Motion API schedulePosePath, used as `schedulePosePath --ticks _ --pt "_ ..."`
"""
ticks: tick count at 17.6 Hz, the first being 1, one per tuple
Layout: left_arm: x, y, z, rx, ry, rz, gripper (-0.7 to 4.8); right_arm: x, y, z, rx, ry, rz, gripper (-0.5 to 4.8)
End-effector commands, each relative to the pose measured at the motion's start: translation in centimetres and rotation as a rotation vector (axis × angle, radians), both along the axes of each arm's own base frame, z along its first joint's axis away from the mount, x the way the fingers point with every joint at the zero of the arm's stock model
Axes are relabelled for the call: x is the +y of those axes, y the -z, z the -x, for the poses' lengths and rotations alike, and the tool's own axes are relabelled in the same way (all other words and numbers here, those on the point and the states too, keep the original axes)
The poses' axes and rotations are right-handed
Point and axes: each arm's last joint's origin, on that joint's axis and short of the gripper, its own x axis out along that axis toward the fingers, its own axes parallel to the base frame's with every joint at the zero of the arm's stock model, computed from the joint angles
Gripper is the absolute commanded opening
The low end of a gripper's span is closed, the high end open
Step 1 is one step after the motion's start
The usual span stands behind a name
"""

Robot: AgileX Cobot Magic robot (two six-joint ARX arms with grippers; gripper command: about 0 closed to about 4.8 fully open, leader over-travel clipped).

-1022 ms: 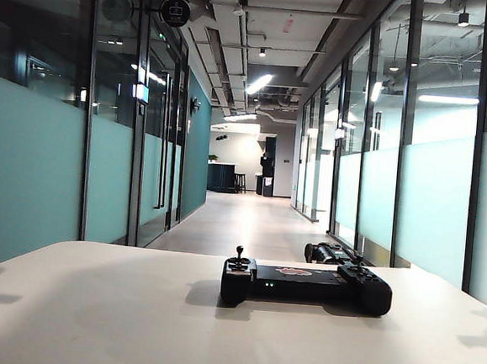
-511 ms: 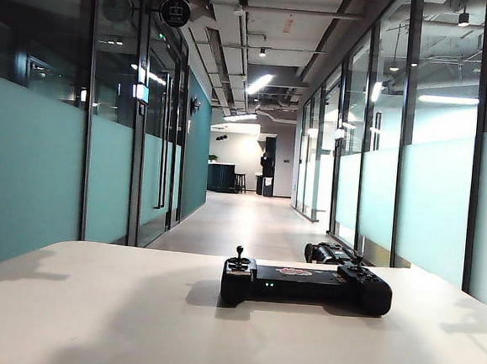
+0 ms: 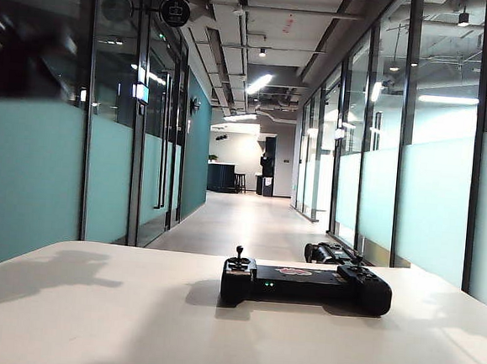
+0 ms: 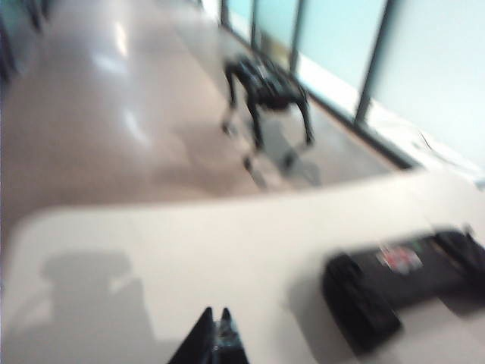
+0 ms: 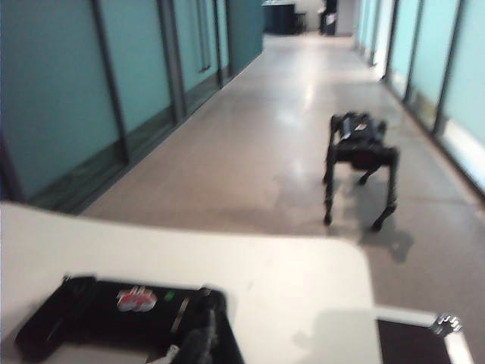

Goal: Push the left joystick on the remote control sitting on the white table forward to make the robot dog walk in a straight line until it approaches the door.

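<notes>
White and matte, the white table [image 3: 115,315] fills the foreground of the exterior view, with the black remote control [image 3: 305,285] lying across it right of the middle. Its left joystick [image 3: 238,256] stands upright on the left handle, nothing touching it. Just beyond the table's far edge, behind the controller's right handle, part of the robot dog [image 3: 329,254] shows on the corridor floor.

The right gripper is out of the exterior view; the left gripper, a blurred dark shape, crosses its upper left corner, and soft shadows lie on the tabletop.

In the left wrist view, which is smeared, the left gripper [image 4: 214,339] hangs over bare tabletop with its two dark fingertips pressed together, holding nothing. The remote control [image 4: 409,284] lies off to one side of it and a little ahead, well apart; the robot dog [image 4: 267,92] stands on all four legs on the floor farther ahead, past the table edge.

In the right wrist view the right gripper [image 5: 198,345] shows only as a dark tip at the frame edge, closed and empty, just beside the near end of the remote control [image 5: 117,312]. The robot dog [image 5: 361,167] stands ahead in the corridor, near the glass wall.
</notes>
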Motion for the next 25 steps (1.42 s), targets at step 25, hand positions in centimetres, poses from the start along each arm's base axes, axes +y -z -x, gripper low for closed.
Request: schedulePosePath --ticks 25 --pt "-5.0 2.9 -11.6 0.237 0.308 0.036 -0.05 3.2 7.8 -10.6 0.272 -0.109 0.036 -0.01"
